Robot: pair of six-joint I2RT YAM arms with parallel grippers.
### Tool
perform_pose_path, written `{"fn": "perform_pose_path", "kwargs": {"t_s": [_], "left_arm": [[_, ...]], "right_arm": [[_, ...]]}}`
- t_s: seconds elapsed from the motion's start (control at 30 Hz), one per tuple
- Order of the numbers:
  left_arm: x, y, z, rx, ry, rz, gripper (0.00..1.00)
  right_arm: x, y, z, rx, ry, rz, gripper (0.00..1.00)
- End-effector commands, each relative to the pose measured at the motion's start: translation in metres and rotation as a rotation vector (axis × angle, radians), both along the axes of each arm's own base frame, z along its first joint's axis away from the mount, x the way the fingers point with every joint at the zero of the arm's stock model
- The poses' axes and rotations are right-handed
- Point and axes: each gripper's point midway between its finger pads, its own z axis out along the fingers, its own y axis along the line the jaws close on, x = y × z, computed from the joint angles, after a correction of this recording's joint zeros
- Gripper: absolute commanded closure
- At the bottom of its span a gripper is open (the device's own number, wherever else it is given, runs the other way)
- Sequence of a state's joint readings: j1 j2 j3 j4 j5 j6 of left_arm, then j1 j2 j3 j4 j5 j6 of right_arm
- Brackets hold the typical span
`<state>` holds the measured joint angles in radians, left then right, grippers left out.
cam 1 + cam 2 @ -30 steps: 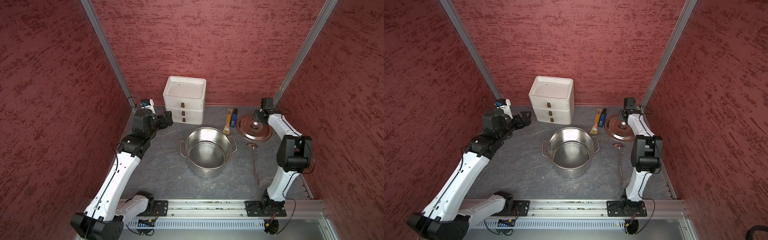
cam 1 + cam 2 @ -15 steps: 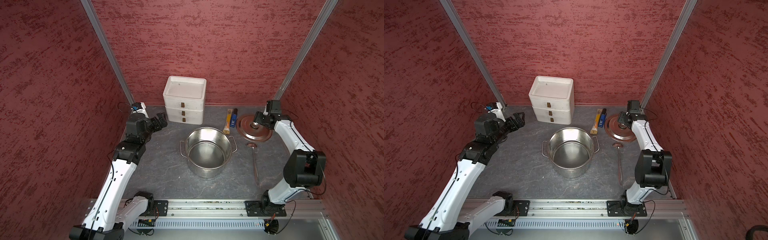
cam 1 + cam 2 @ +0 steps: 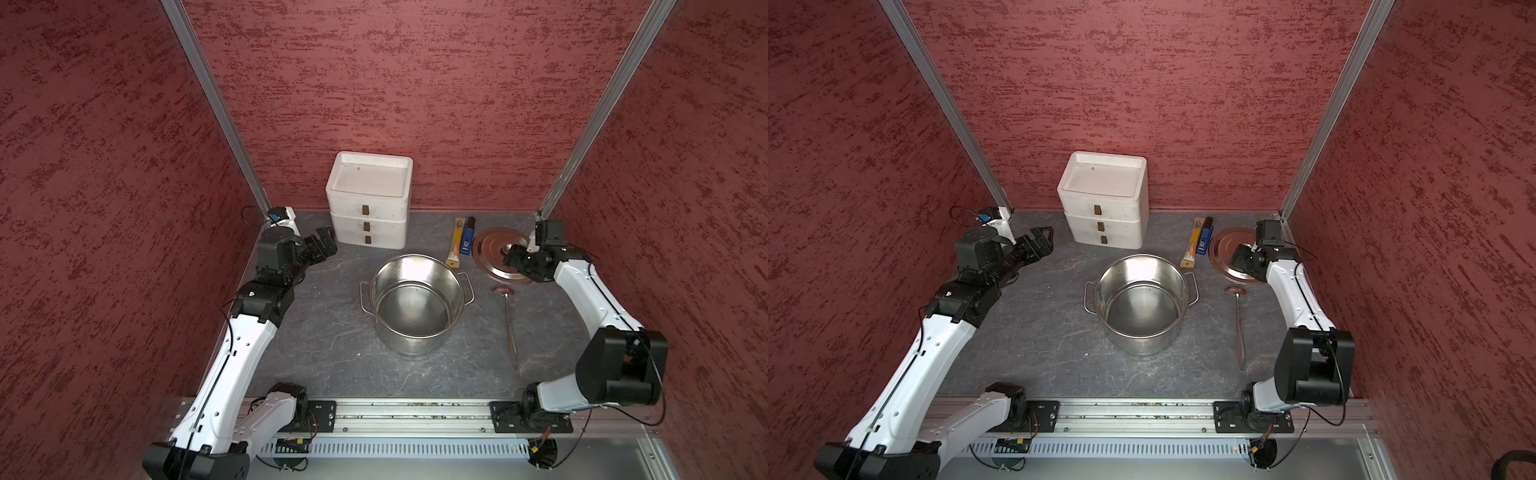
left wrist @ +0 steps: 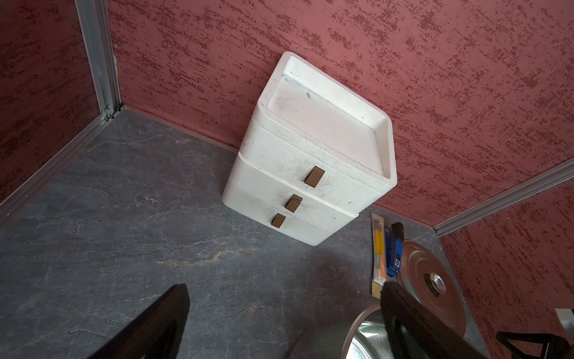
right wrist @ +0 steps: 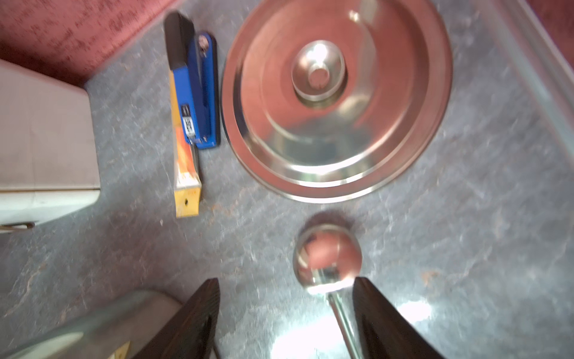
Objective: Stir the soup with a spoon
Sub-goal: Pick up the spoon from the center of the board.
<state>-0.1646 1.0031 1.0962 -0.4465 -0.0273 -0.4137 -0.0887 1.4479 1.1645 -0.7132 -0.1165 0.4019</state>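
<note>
The soup shows no liquid; it is a shiny steel stockpot (image 3: 417, 303) (image 3: 1140, 303) standing mid-table, its rim (image 4: 363, 326) at the edge of the left wrist view. The spoon (image 3: 510, 324) (image 3: 1239, 324) lies flat to the right of the pot, bowl (image 5: 327, 258) toward the lid, handle toward the front rail. My right gripper (image 3: 509, 262) (image 3: 1237, 259) (image 5: 285, 281) hovers open over the lid's near edge, just behind the spoon bowl, holding nothing. My left gripper (image 3: 326, 245) (image 3: 1044, 241) (image 4: 284, 289) stands wide open and empty near the back left, beside the drawers.
A round steel lid (image 3: 503, 255) (image 5: 337, 96) lies at the back right. A blue stapler (image 5: 198, 93) and an orange-yellow wrapped stick (image 5: 186, 174) lie left of it. A white three-drawer unit (image 3: 370, 199) (image 4: 310, 161) stands against the back wall. Red walls close three sides.
My right gripper has come off the lid's middle toward the spoon bowl and opened wider, its elbow dropping outward. My left arm has drawn back a little to the left.
</note>
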Motion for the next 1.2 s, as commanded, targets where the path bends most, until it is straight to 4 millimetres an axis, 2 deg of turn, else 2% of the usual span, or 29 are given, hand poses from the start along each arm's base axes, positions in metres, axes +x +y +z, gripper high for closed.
{"fn": "perform_pose_path", "kwargs": {"t_s": [0.0, 0.13, 0.27, 0.43, 0.67, 0.87, 1.17], "left_arm": [[0.004, -0.006, 0.014, -0.009, -0.068, -0.036, 0.00], [0.008, -0.005, 0.019, 0.006, -0.142, -0.035, 0.00], [0.014, -0.004, 0.028, 0.051, -0.183, -0.042, 0.00], [0.024, -0.002, 0.031, 0.061, -0.184, -0.049, 0.00], [0.027, -0.015, 0.037, 0.032, -0.184, -0.119, 0.00], [0.023, -0.013, 0.040, 0.010, -0.181, -0.109, 0.00], [0.014, -0.008, 0.051, 0.030, -0.199, -0.090, 0.00]], "right_arm": [[-0.030, 0.010, -0.003, 0.067, 0.053, -0.026, 0.28], [-0.063, 0.017, -0.012, 0.054, 0.139, -0.059, 0.29], [-0.096, 0.025, -0.032, 0.091, 0.223, -0.093, 0.30], [-0.118, 0.026, -0.054, 0.110, 0.246, -0.136, 0.30], [-0.106, 0.025, -0.084, 0.106, 0.278, -0.103, 0.28], [-0.092, 0.018, -0.104, 0.085, 0.314, -0.042, 0.28], [-0.084, 0.027, -0.130, 0.117, 0.368, 0.053, 0.34]]}}
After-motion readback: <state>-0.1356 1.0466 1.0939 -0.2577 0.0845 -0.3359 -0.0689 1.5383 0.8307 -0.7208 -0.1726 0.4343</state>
